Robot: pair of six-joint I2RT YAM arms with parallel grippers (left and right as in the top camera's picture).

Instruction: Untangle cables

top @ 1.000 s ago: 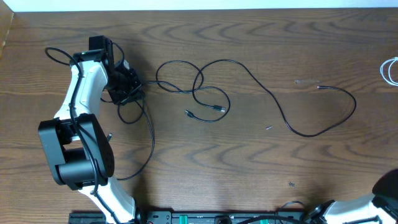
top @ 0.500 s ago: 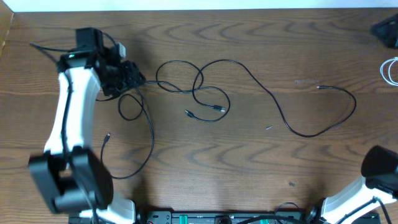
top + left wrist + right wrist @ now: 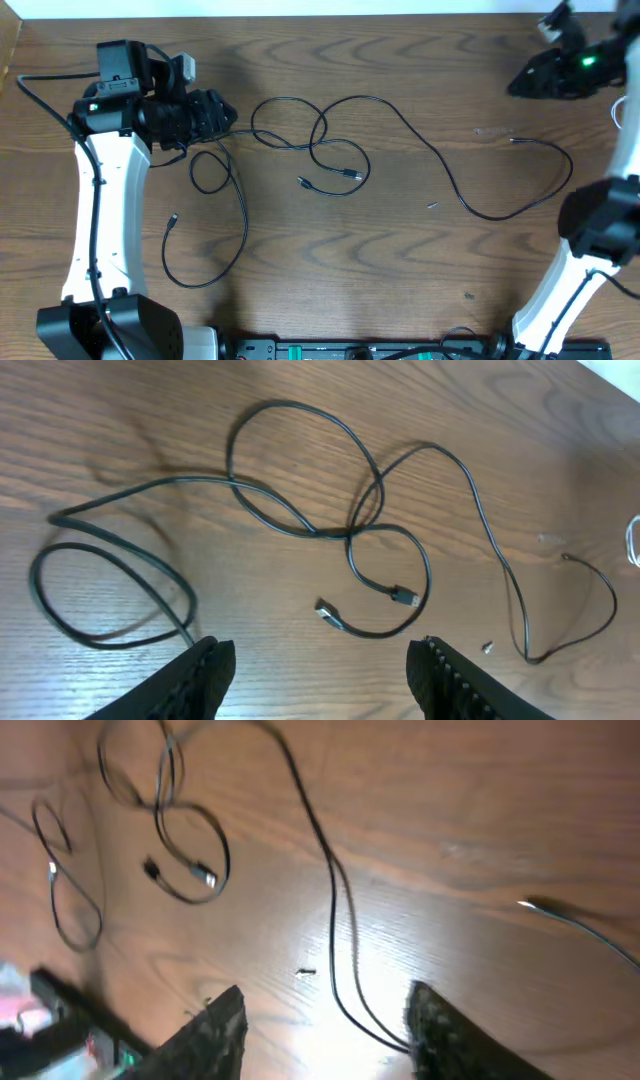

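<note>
Jaws spread and empty on both: left gripper beside thin black looped cables mid-left on brown wooden table, right gripper near white cord at right edge; approach step, next needs a plug-end pinch.

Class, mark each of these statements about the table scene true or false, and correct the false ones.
1. The left gripper is open, with nothing between its fingers. True.
2. The right gripper is clamped shut. False: it is open, above the table.
3. Two plugs lie close together by a loop of black cable. True.
4. Every cable is white. False: most are black; one white cable shows at the right edge.
</note>
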